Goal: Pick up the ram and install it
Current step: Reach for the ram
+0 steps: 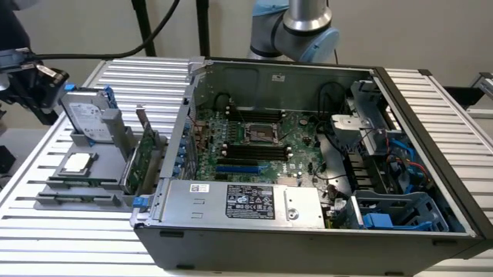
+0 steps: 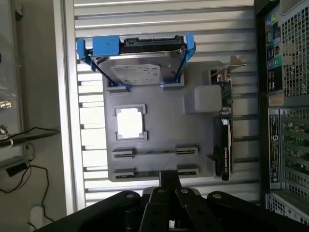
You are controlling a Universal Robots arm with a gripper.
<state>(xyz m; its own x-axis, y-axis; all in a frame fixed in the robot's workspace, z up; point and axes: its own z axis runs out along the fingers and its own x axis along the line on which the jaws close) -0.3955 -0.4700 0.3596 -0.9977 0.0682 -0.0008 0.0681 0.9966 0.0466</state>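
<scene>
Over the grey holder tray (image 2: pixel 159 125) beside the open computer case (image 2: pixel 289 72), the gripper (image 2: pixel 170 178), clenched or released I cannot tell, hovers near the ram (image 2: pixel 154 152) standing on edge in its brackets, where an off-centre grasp would likely tilt and jam the thin stick.

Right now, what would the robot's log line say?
stage: before pick | claw: over gray tray, nearest the ram | ram: lying in tray holder, not lifted | computer case: open
</scene>
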